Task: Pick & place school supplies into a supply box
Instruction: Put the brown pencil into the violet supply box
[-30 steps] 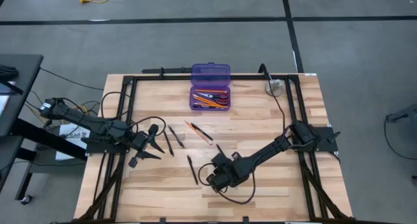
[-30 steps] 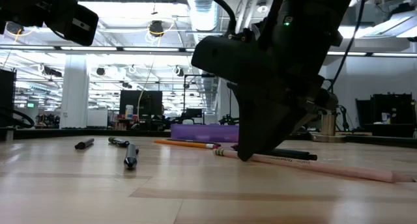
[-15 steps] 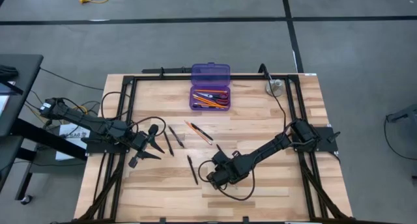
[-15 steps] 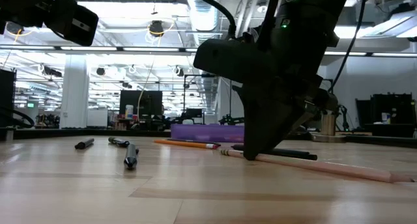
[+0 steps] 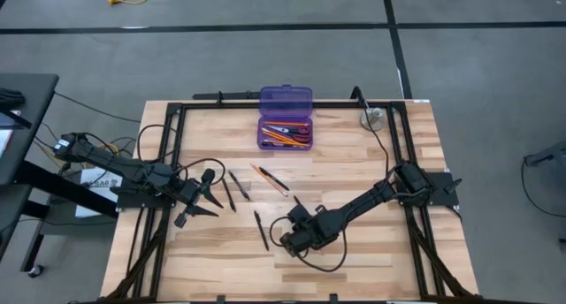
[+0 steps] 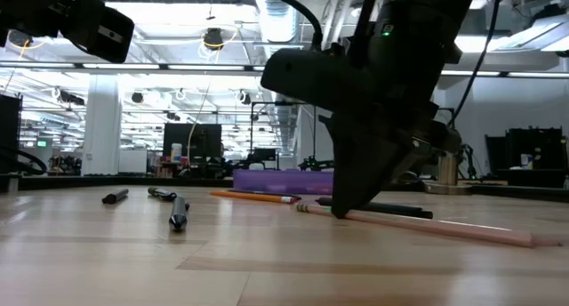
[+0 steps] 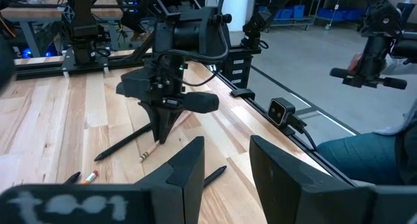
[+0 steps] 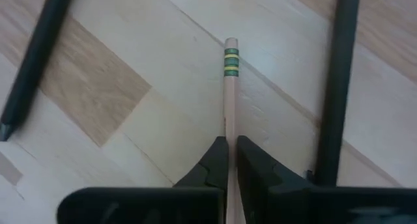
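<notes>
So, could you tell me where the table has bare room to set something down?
Free: the near strip in front of the right gripper, and the right side between the purple box and right arm. Crowded: the middle, with loose pens and pencils beside the left gripper.

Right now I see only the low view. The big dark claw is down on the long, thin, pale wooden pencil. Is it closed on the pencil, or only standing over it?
Observer: It is closed. In the right wrist view, the right claw is shut on the long, thin, pale wooden pencil, behind its green-banded end.
Operator: Does something lie near the pencil that I could catch by mistake?
Observer: Yes, a slim black pen lies beside the pencil, and the two do not touch.
Operator: And where is the other arm?
Observer: From above, the left claw waits open over the left side of the table.
</notes>
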